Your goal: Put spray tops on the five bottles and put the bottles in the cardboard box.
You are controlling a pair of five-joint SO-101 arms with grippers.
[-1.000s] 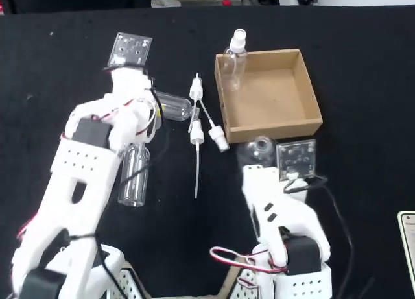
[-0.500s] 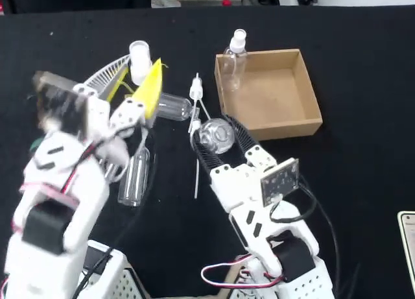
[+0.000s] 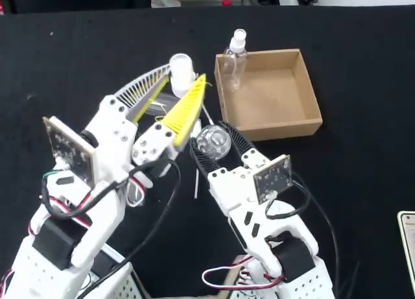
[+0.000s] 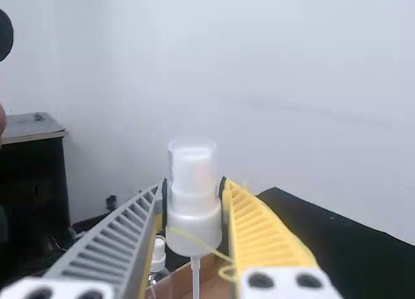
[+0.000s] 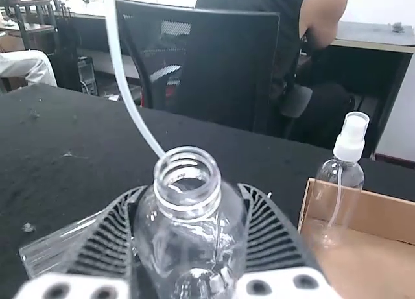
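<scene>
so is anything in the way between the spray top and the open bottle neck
Nothing visible blocks it. The left gripper holds the spray top near the bottle in the right gripper, whose neck is open. The top's dip tube runs to the neck's rim; whether its tip is inside, I cannot tell.

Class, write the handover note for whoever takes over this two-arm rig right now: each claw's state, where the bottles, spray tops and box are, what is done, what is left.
Left claw: shut on a spray top, held aloft, its dip tube slanting down to the mouth of the open bottle.
Right claw: shut on that open bottle, upright, beside the cardboard box.
Done: one capped bottle stands at the box's far corner, apparently inside.
Left: seat this top, box the bottle, then do the rest; an uncapped bottle lies on the table.
</scene>
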